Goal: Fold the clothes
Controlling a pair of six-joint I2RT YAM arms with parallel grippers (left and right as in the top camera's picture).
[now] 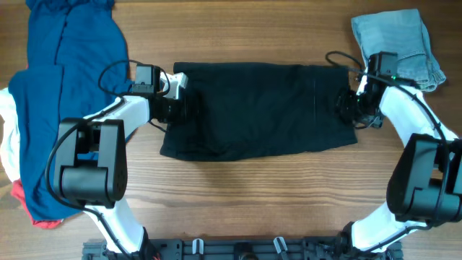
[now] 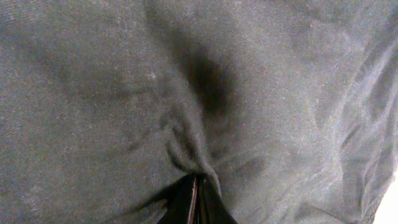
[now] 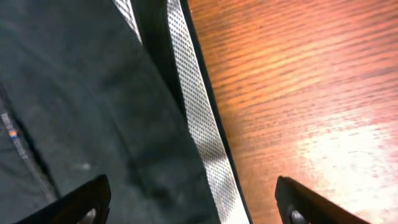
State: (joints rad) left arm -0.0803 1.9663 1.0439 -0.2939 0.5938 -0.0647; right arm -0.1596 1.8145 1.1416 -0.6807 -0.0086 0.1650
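The wooden table (image 1: pixel 253 195) carries a black garment (image 1: pixel 260 108), spread flat at its centre. At the garment's left edge, the left jaws are closed on a puckered pinch of its fabric. At its right edge, the right jaws stand wide above the pale mesh edging (image 3: pixel 199 124), holding nothing. Left of the black garment lies a blue garment (image 1: pixel 65 79), over white cloth (image 1: pixel 6 137) and red cloth (image 1: pixel 29 206). A pale denim garment (image 1: pixel 397 40) lies beyond its far right corner.

Wooden surface (image 1: pixel 238 195), warmly lit
Brown grain is running left to right, and a pale glare is shining off the bare wood.
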